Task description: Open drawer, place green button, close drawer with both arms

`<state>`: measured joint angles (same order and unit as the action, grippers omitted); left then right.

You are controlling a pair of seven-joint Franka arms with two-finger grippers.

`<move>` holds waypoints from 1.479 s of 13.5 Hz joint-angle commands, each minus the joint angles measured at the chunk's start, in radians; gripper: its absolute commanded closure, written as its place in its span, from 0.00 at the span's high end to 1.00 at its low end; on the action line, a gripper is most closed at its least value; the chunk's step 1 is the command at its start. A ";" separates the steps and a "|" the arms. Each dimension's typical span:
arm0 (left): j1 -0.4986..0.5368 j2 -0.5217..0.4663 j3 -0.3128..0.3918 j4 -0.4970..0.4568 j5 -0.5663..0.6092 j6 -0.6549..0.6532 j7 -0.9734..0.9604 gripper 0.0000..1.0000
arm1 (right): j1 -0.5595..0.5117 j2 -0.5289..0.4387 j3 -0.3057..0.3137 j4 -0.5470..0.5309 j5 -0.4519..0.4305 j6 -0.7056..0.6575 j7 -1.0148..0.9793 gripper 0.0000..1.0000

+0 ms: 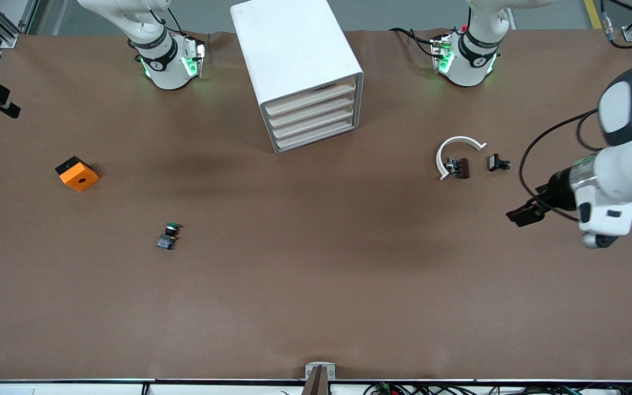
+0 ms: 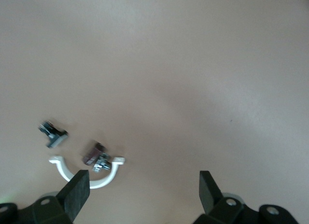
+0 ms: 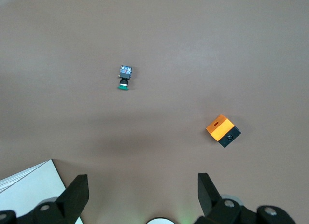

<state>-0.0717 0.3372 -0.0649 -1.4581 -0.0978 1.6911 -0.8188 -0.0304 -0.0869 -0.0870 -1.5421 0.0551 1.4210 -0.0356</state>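
button point(image 1: 168, 235) on table, drawers closed

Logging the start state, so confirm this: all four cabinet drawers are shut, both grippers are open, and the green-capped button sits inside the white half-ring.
One error: the button lies alone on bare table, nearer the orange cube; front view shows it. The white half-ring holds a brown clip part. Drawers shut, left gripper and right gripper open.

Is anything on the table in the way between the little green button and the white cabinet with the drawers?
Nothing visible. Between the button and the cabinet is only bare table. The orange cube sits off toward the right arm's end.
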 commanded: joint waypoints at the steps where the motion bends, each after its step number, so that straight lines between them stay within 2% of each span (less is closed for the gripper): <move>1: -0.031 0.045 0.004 0.010 0.004 0.039 -0.158 1.00 | -0.032 0.100 0.009 0.013 -0.006 -0.005 -0.001 1.00; 4: -0.078 0.089 0.004 0.013 0.006 0.052 -0.274 1.00 | -0.037 0.124 0.010 0.020 -0.011 0.029 -0.001 1.00; 7: -0.115 0.140 0.002 0.018 -0.003 0.071 -0.497 1.00 | -0.066 0.173 0.009 0.020 -0.012 0.058 -0.003 1.00; 11: -0.158 0.169 -0.012 0.012 -0.035 0.061 -0.713 1.00 | -0.052 0.188 0.013 0.019 -0.034 0.081 0.016 1.00; 13: -0.164 0.195 -0.024 0.013 -0.060 0.056 -0.813 1.00 | -0.055 0.211 0.015 0.014 0.006 0.099 0.093 1.00; 17: -0.175 0.243 -0.108 0.008 -0.082 -0.062 -1.008 1.00 | -0.019 0.234 0.016 0.011 -0.001 0.140 0.102 1.00; 20: -0.172 0.286 -0.150 0.001 -0.193 -0.163 -1.063 1.00 | 0.015 0.265 0.018 -0.016 0.006 0.212 0.108 1.00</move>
<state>-0.2499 0.6015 -0.2006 -1.4603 -0.2336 1.5783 -1.8593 -0.0379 0.1570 -0.0705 -1.5494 0.0555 1.5943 0.0493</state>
